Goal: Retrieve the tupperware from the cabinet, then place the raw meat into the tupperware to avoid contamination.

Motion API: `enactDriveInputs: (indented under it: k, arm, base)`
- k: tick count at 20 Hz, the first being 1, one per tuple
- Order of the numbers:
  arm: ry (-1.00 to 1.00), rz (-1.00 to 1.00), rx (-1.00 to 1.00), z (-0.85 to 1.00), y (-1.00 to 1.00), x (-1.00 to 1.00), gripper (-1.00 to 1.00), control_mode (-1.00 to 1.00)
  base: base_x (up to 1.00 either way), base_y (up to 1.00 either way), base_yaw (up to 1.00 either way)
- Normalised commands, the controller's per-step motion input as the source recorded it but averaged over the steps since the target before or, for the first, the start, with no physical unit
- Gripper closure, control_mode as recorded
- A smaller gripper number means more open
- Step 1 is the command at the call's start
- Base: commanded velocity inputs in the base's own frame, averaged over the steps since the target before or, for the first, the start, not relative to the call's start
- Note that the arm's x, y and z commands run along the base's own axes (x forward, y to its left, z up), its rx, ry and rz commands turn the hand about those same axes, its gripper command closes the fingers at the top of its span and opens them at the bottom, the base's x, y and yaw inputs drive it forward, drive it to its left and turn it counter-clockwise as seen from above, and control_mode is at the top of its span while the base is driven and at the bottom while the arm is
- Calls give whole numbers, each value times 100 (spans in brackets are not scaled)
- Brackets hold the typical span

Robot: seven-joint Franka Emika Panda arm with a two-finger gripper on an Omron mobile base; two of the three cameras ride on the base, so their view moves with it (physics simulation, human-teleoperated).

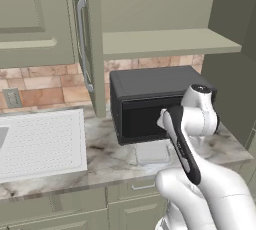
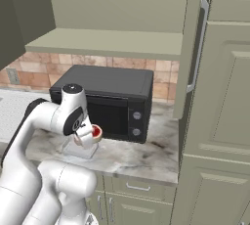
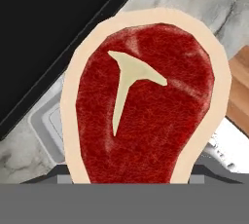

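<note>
The claw (image 2: pixel 92 135) is holding the raw meat (image 3: pixel 146 116), which is sitting close in front of the hand camera and hiding most of the finger tips. In the right base view the raw meat is hanging just above the tupperware (image 2: pixel 78 149). The tupperware is resting on the marble bench (image 2: pixel 146 158), directly in front of the black microwave (image 2: pixel 110 99). Above them the cabinet (image 1: pixel 165 44) is standing open, its door (image 1: pixel 90 44) swung out. A white drainboard (image 1: pixel 40 141) is lying to the left.
</note>
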Motion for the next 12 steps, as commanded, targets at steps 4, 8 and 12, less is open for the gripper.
enactDriveInputs:
  k: [4,8,12]
  arm:
    - [5,-30,1,0,34,16,100,-100]
    - [8,-30,0,0,32,17,100,-100]
    - [1,-22,1,0,16,12,100,-100]
  base:
    - [0,0,0]
    - [0,0,0]
    - [0,0,0]
